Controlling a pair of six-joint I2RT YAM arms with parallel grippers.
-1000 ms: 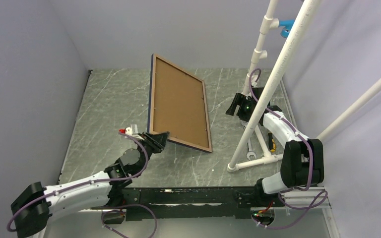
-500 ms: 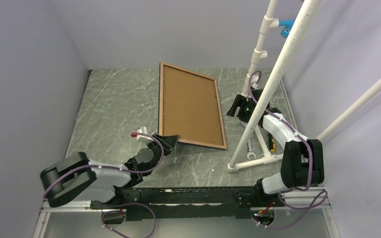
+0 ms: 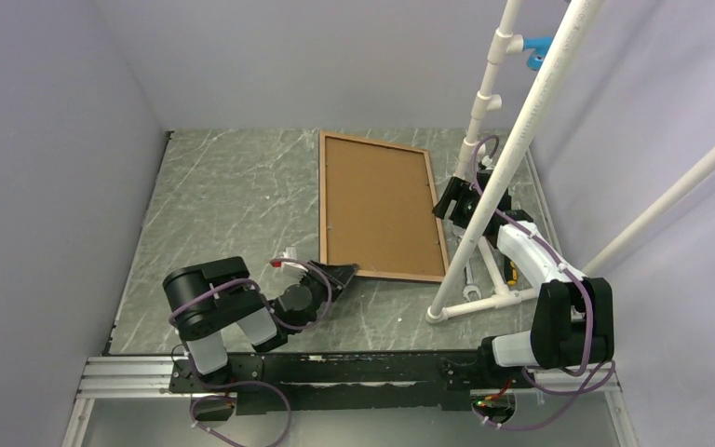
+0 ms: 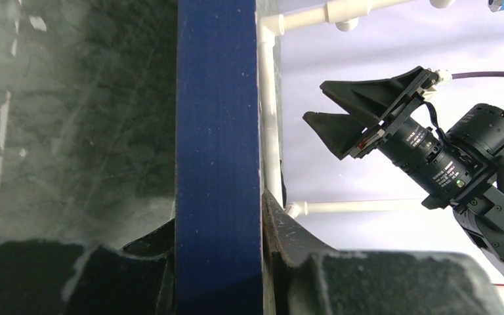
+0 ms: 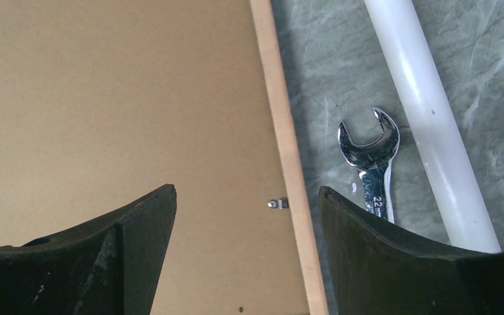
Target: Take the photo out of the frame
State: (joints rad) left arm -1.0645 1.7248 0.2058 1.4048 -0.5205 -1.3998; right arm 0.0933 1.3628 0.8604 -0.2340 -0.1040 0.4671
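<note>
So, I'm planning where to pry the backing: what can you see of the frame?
The frame is a thin rectangle tilted back up, its left side held above the table. Its back shows a brown board inside a light wooden rim, with a small metal clip near the right rim; the outer edge is navy blue. The left gripper pinches its near left corner.

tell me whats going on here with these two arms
The left gripper is pinching the near left corner of the frame by its blue edge. The frame's left side is still held above the table, with its brown back facing up. The right gripper hangs open over the frame's right edge, touching nothing, beside a wrench and a white pipe. The photo does not show from this side, and nothing has been pulled out yet.
</note>
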